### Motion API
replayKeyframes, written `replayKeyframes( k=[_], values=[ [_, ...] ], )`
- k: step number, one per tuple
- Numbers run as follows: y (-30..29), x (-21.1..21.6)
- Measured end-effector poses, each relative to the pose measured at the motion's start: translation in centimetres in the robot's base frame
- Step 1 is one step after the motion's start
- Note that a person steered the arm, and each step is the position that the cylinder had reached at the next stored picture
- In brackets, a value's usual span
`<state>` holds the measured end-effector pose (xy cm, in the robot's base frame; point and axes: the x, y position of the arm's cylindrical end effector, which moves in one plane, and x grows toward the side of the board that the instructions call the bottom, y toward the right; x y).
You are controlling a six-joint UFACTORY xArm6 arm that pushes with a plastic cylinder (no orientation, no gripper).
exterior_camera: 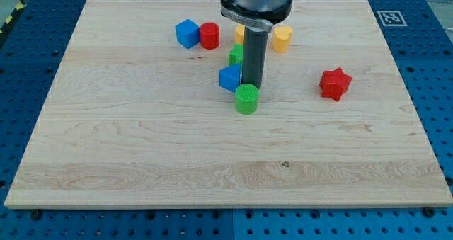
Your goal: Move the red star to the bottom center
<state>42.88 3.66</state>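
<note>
Currently bench (141, 162) wide open toward 6 o'clock | arm's rod, no tool, grasps nothing, my tip (253, 84) touching green cylinder (247, 98), beside blue block (229, 78) | red star (335, 83) alone at 3 o'clock | green block (236, 55) and yellow block (240, 33) partly hidden behind rod

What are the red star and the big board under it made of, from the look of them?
The red star looks like moulded or printed plastic: uniform saturated colour, matte with a faint sheen, crisp edges. The board appears to be light, unpainted wood: visible grain lines, joined planks and a small dark knot. Neither can be confirmed by sight alone.
</note>
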Motion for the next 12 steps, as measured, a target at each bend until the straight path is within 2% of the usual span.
replayKeyframes(
  k=[2,4,6,7,8,9,10,12],
  values=[
    [1.1,0.0],
    [9.4,0.4],
    [14.9,4.0],
    [19.5,4.9],
    [26.0,4.8],
    [29.5,2.3],
    [28.9,-2.5],
    [22.7,-2.9]
  ],
)
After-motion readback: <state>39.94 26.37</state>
